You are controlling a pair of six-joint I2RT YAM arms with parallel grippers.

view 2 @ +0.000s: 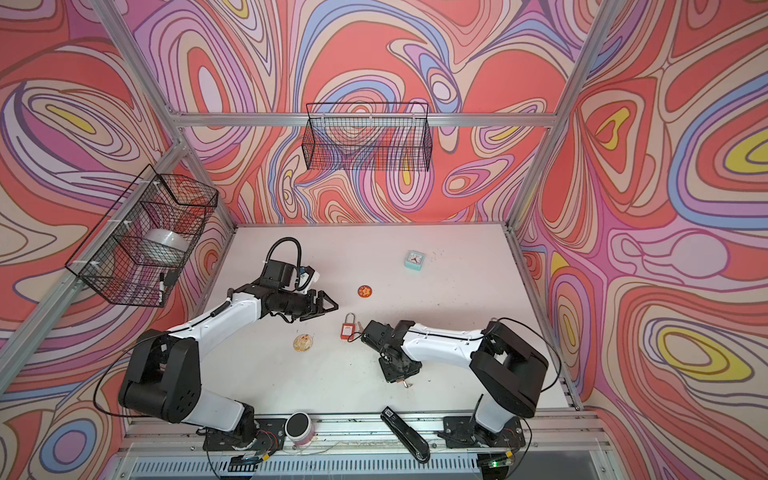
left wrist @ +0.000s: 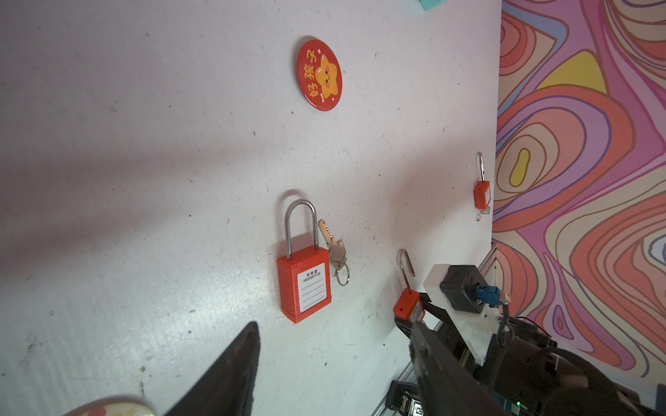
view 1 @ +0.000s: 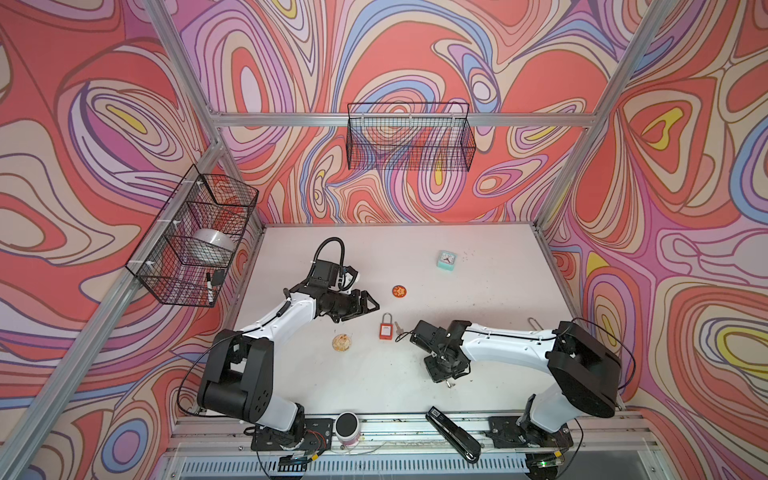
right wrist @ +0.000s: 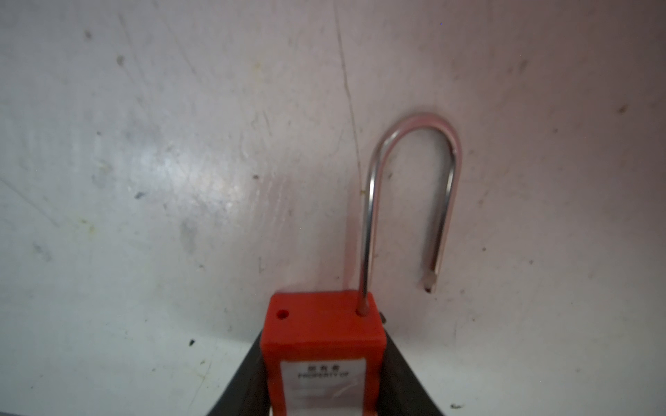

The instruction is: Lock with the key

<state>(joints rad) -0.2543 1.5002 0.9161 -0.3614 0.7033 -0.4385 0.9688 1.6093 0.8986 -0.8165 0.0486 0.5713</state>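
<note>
A red padlock (right wrist: 324, 324) sits between my right gripper's (right wrist: 324, 347) black fingers, which press on both sides of its body. Its steel shackle (right wrist: 414, 162) is swung open, with the free end off to the side of its hole. In both top views the right gripper (view 1: 448, 372) (view 2: 400, 369) is low over the table's front middle. A second red padlock (view 1: 386, 327) (left wrist: 304, 284) lies flat with its shackle closed, a silver key (left wrist: 333, 245) on a ring beside it. My left gripper (left wrist: 333, 324) (view 1: 362, 306) hovers open just short of that padlock, holding nothing.
A red star badge (view 1: 400, 291), a teal clock (view 1: 446, 261) and a cream round badge (view 1: 343, 343) lie around. A third red padlock (left wrist: 482, 194) rests by the right wall. A black stapler (view 1: 453, 432) and a round cup (view 1: 347, 428) sit on the front rail.
</note>
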